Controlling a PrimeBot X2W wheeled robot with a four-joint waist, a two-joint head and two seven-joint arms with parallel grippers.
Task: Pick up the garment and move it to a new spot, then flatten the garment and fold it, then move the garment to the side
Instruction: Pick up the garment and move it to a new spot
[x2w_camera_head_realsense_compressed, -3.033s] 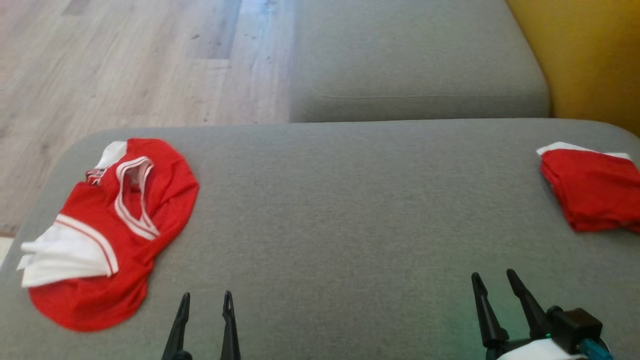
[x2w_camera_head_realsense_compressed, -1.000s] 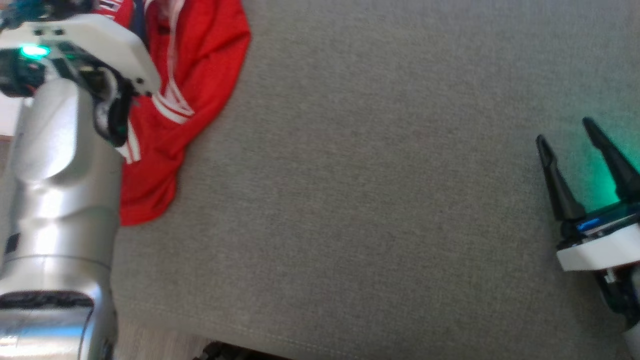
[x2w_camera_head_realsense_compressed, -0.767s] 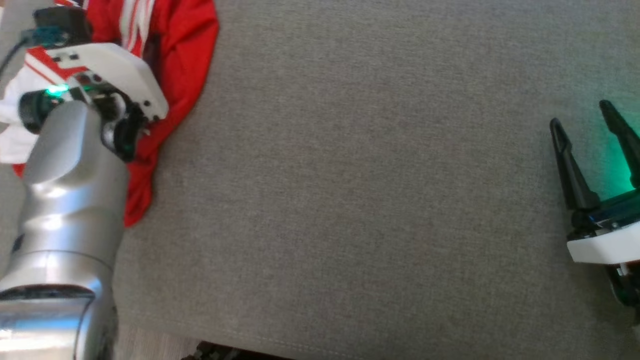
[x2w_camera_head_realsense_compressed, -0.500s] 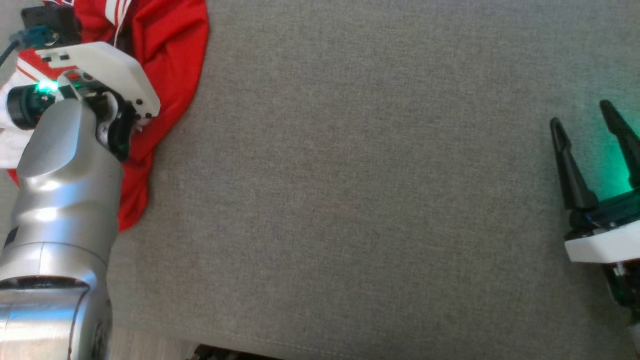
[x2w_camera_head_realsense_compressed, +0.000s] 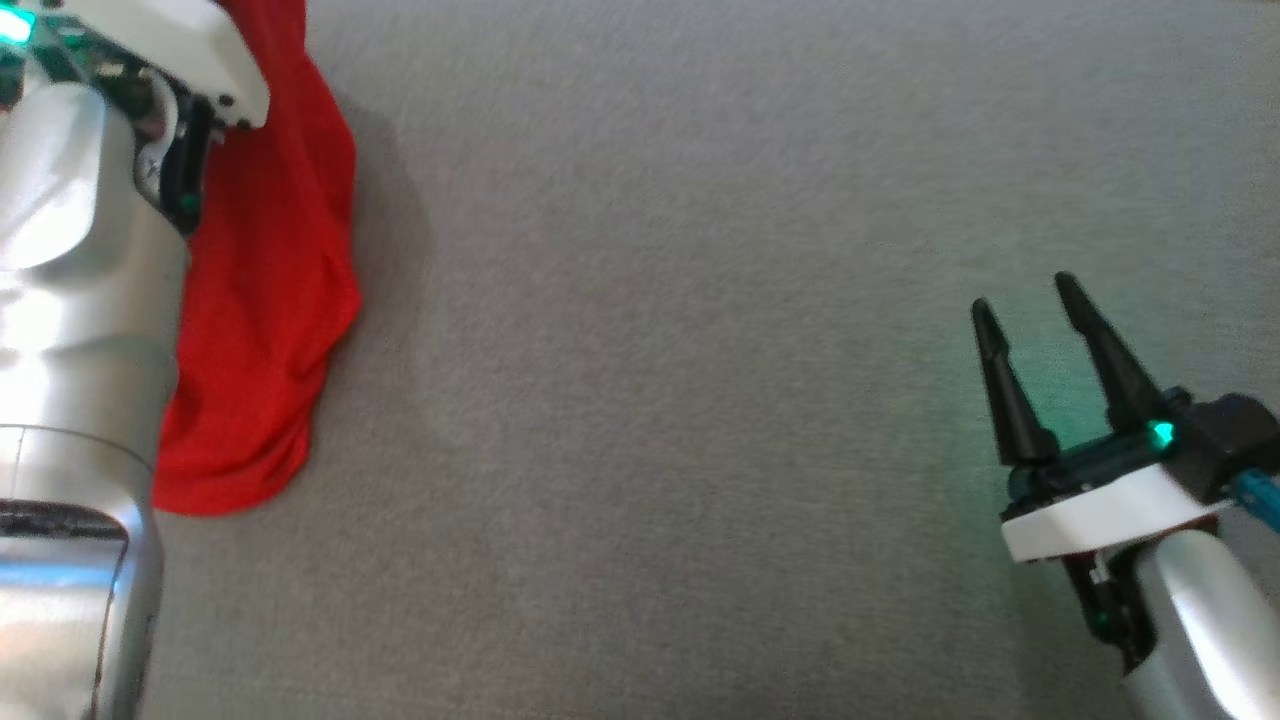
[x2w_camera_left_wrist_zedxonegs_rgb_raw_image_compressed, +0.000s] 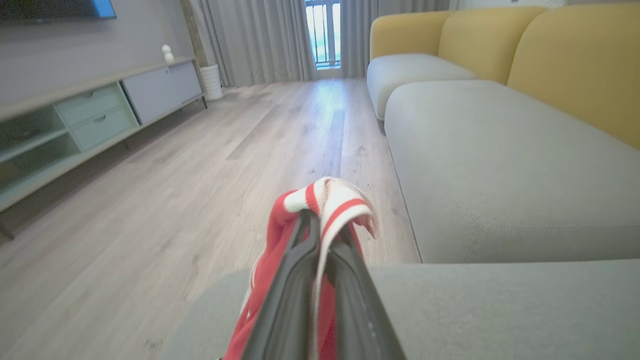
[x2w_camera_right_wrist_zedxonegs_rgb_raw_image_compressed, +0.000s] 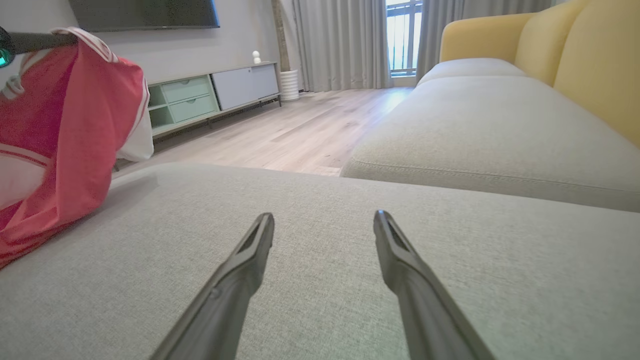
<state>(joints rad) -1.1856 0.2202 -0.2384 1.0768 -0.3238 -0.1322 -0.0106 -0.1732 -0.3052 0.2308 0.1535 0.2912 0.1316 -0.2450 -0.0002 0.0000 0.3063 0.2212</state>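
Pinches the red garment (x2w_camera_head_realsense_compressed: 265, 330) by its striped white edge with the left gripper (x2w_camera_left_wrist_zedxonegs_rgb_raw_image_compressed: 320, 220), clamped tight on the cloth. Holds it up over the left end of the grey cushion (x2w_camera_head_realsense_compressed: 700, 350), with the bottom hem hanging low and maybe just touching the seat, though hard to tell from above. Has the right gripper (x2w_camera_head_realsense_compressed: 1021, 292) spread apart and holding nothing, low over the cushion and well apart from the cloth.

Could go wrong in a few ways from here. Might slip out of the pinch if swung fast, with only a small bit of edge to hold on to. Might drag and bunch up on the seat if carried too low. Might land in a lump, not flat, if let go all at once. Might slide off the side onto the wooden floor (x2w_camera_left_wrist_zedxonegs_rgb_raw_image_compressed: 200, 175) if put down too close to the cushion's rim. Best to lift higher, move slow, and lay down gently near the middle.
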